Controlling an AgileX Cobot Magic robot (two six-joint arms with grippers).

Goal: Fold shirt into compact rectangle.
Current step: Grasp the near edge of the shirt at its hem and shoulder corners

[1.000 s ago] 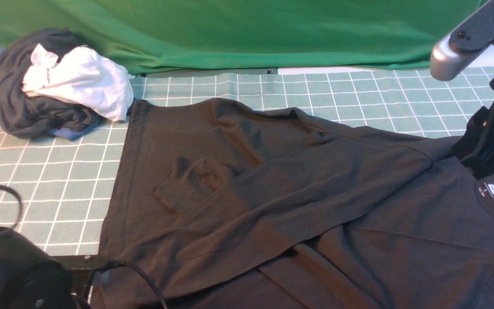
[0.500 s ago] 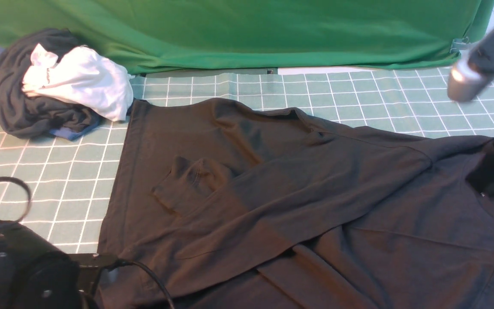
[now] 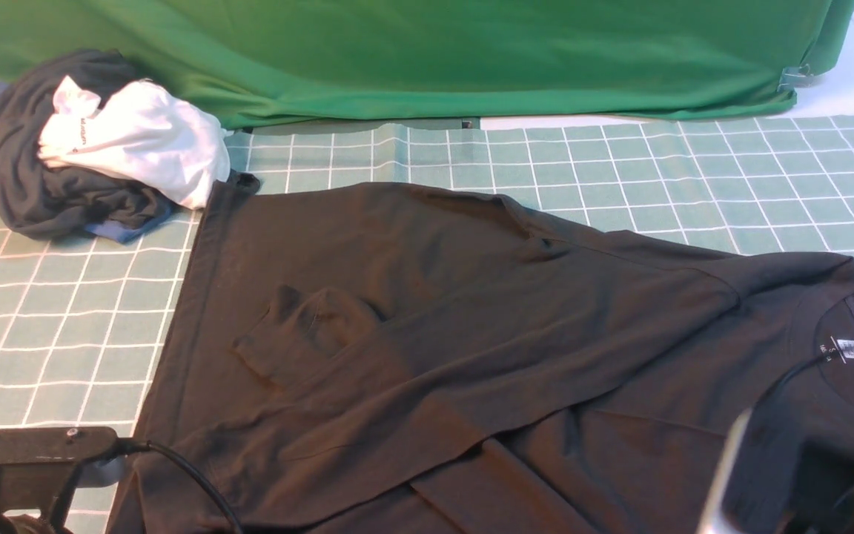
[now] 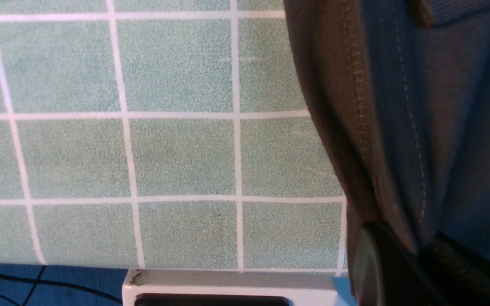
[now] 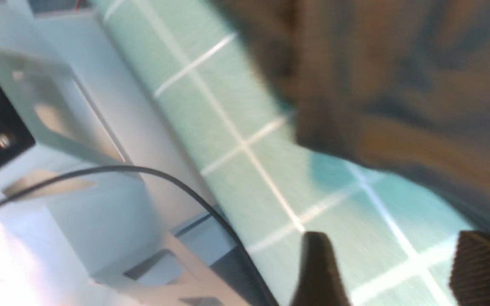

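The black shirt [image 3: 471, 341] lies spread on the green grid mat [image 3: 620, 163], its collar and white neck label [image 3: 848, 348] at the right, a sleeve folded across the body. At the near left my left gripper [image 4: 419, 255] is shut on the shirt's stitched hem [image 4: 355, 106]; only that arm's camera mount [image 3: 34, 445] shows in the front view. My right gripper [image 5: 398, 272] stands open over bare mat with nothing between its fingers [image 5: 319, 267], just beside the shirt's edge [image 5: 398, 85]. The right arm [image 3: 783, 475] is a blur at the near right.
A heap of dark grey, white and blue garments [image 3: 93, 141] sits at the far left. A big green cloth [image 3: 397, 52] hangs along the back. The table's white near edge [image 4: 228, 289] and a black cable [image 5: 177, 182] lie close to the grippers.
My left gripper has shut on the hem and drawn the shirt toward the near left. My right gripper has opened, left the collar area and swung down to the near right.
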